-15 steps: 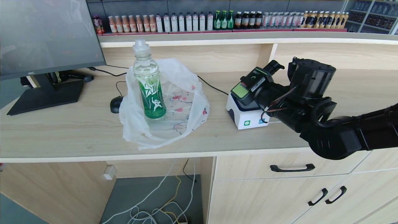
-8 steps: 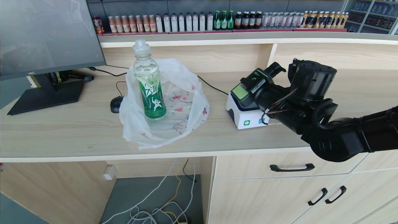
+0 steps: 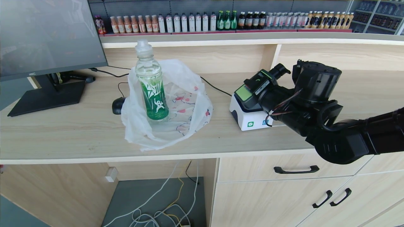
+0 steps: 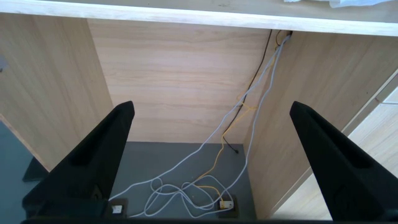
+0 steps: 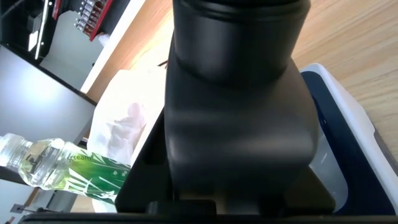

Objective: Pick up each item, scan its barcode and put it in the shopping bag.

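A clear bottle with a green label (image 3: 151, 91) stands upright inside the open white shopping bag (image 3: 189, 107) on the wooden counter. To its right sits a white scanner box with a dark blue top (image 3: 249, 121). My right gripper (image 3: 265, 91) hovers just above that box, shut on a black bottle with a green sticker (image 3: 254, 86). In the right wrist view the black bottle (image 5: 236, 124) covers the middle, with the box (image 5: 348, 168), the bag (image 5: 124, 118) and the clear bottle (image 5: 56, 168) beyond it. My left gripper (image 4: 211, 109) hangs open below the counter, holding nothing.
A monitor (image 3: 47, 34) on a black stand and a black mouse (image 3: 117, 105) are at the counter's left. Drawers with black handles (image 3: 296, 171) lie below my right arm. Loose cables (image 4: 205, 186) trail on the floor under the counter. A shelf of bottles (image 3: 221, 20) runs along the back.
My right arm has held still with the black bottle. The clear bottle and bag have not moved.
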Available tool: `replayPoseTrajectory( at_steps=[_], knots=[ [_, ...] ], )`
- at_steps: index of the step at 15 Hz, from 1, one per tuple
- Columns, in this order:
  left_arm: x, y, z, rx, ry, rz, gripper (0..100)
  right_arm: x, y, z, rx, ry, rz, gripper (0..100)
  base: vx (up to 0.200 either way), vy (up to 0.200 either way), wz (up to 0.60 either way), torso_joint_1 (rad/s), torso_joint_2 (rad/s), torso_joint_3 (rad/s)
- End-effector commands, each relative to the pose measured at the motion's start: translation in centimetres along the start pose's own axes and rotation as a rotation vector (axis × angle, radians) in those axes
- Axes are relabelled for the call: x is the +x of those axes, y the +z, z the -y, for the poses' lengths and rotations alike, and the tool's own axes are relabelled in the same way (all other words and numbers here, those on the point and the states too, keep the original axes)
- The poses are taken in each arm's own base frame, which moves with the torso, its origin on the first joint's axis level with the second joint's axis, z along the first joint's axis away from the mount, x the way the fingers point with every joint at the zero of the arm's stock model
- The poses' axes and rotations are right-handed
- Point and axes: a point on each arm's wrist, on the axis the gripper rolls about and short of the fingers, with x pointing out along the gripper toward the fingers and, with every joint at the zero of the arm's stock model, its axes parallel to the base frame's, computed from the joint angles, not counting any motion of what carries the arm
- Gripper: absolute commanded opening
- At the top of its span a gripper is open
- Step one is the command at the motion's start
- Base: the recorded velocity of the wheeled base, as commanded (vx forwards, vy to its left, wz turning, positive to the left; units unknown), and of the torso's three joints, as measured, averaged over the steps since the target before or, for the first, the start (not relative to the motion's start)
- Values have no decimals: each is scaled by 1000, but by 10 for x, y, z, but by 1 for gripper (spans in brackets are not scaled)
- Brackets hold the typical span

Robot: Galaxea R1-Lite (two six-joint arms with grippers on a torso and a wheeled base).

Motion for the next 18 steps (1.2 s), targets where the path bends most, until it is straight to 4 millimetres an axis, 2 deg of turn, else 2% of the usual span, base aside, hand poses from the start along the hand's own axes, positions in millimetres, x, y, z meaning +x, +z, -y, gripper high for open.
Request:
replayPoseTrajectory(
  at_steps=[1, 10, 16, 18],
  knots=[
    [0, 0, 0, 0, 0, 1, 100, 0, 1, 0, 0, 1, 2, 0, 0, 0, 0, 0, 0, 0],
    [0, 0, 0, 0, 0, 1, 100, -5, 7, -6, -19, 17, 16, 0, 0, 0, 0, 0, 0, 0],
    [0, 0, 0, 0, 0, 1, 100, -18, 19, -19, -120, 47, 46, 0, 0, 0, 0, 0, 0, 0],
    [0, 0, 0, 0, 0, 1, 100, -31, 25, -22, -225, 33, 68, 0, 0, 0, 0, 0, 0, 0]
  ],
)
